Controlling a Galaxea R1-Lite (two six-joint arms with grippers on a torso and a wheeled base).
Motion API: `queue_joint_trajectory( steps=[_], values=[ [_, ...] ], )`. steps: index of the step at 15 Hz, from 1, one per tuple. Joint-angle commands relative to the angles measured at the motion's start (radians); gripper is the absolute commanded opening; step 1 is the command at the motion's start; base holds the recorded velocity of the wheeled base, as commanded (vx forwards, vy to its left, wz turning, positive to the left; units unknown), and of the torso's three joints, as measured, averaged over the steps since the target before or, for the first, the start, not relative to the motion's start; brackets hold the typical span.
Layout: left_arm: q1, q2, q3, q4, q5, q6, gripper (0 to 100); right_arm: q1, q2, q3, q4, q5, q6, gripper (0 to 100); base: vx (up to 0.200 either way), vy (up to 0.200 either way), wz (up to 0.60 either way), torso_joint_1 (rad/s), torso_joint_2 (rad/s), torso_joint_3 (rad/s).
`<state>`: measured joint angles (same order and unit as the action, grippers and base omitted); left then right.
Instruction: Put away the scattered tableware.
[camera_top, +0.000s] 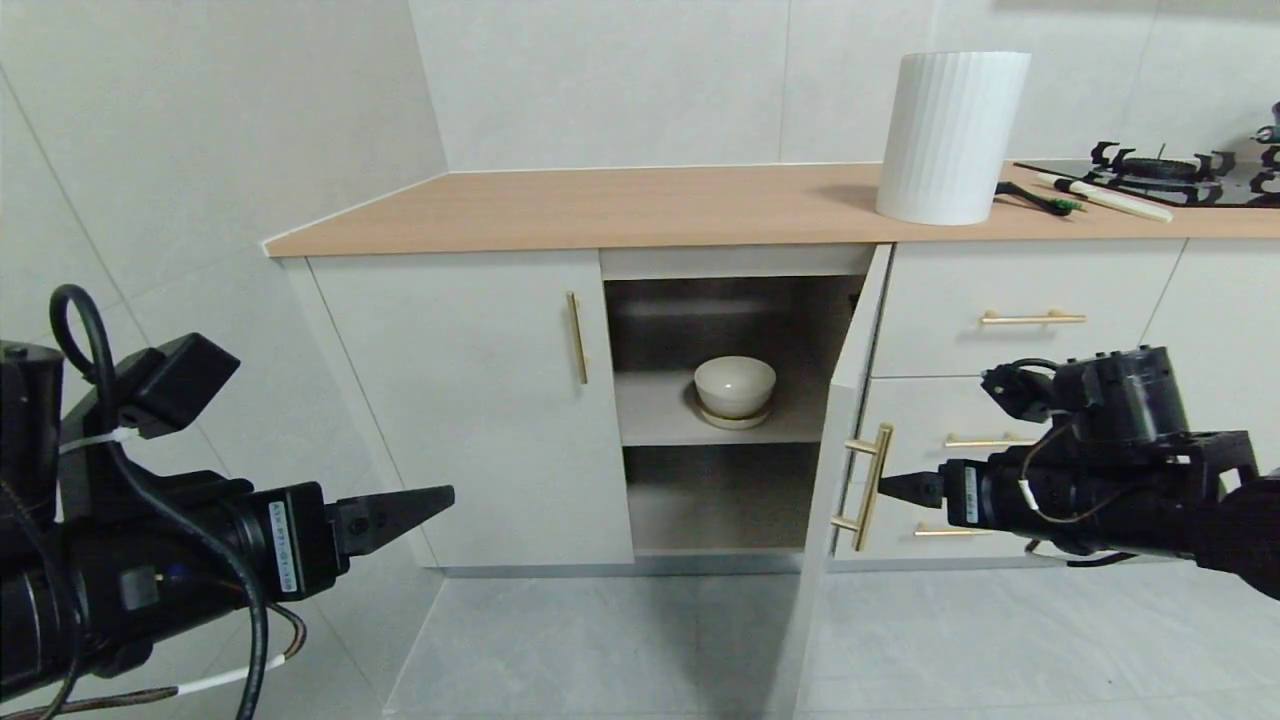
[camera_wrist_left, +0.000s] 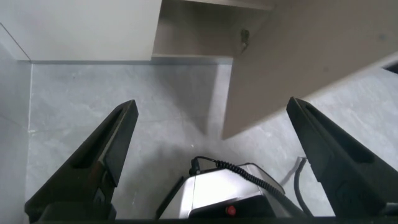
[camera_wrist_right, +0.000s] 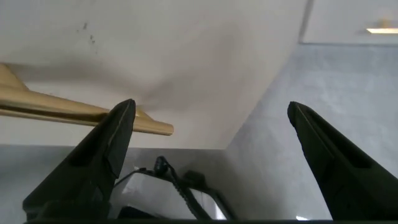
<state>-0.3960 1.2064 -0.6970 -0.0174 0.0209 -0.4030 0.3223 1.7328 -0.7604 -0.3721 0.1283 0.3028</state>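
A cream bowl (camera_top: 735, 384) sits on a small plate (camera_top: 733, 418) on the middle shelf of the open cabinet (camera_top: 700, 420). The cabinet door (camera_top: 848, 390) stands swung out toward me. My right gripper (camera_top: 886, 487) is level with the door's gold handle (camera_top: 866, 487) and just beside it; in the right wrist view its fingers (camera_wrist_right: 99, 162) are spread wide with nothing between them, the handle (camera_wrist_right: 81, 112) close by. My left gripper (camera_top: 445, 495) hangs low in front of the closed left door, open and empty (camera_wrist_left: 211, 149). On the counter lie a black utensil (camera_top: 1035, 198) and a white one (camera_top: 1110, 197).
A tall white ribbed cylinder (camera_top: 950, 135) stands on the wooden counter (camera_top: 600, 205), with a gas stove (camera_top: 1160, 170) to its right. Drawers with gold handles (camera_top: 1032, 318) are right of the open door. Grey tiled floor (camera_top: 600, 640) lies below.
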Motion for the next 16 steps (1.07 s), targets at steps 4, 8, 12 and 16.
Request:
queue_joint_trajectory(
  steps=[4,8,12,16],
  values=[
    [0.0,-0.001,-0.001,-0.001,0.002,0.001,100,0.052,0.214,-0.192,-0.03,-0.018,-0.001,100,0.0,0.0,0.0,0.0,0.0,0.0],
    [0.0,-0.001,-0.004,-0.001,0.004,0.0,100,0.061,0.304,-0.263,-0.088,-0.015,0.006,100,0.0,0.0,0.0,0.0,0.0,0.0],
    [0.0,0.012,-0.001,-0.001,0.004,0.0,100,0.066,0.341,-0.26,-0.222,-0.016,0.128,100,0.0,0.0,0.0,0.0,0.0,0.0],
    [0.0,0.015,-0.001,0.001,0.002,0.0,100,0.09,0.363,-0.267,-0.225,-0.016,0.139,100,0.0,0.0,0.0,0.0,0.0,0.0]
  ],
)
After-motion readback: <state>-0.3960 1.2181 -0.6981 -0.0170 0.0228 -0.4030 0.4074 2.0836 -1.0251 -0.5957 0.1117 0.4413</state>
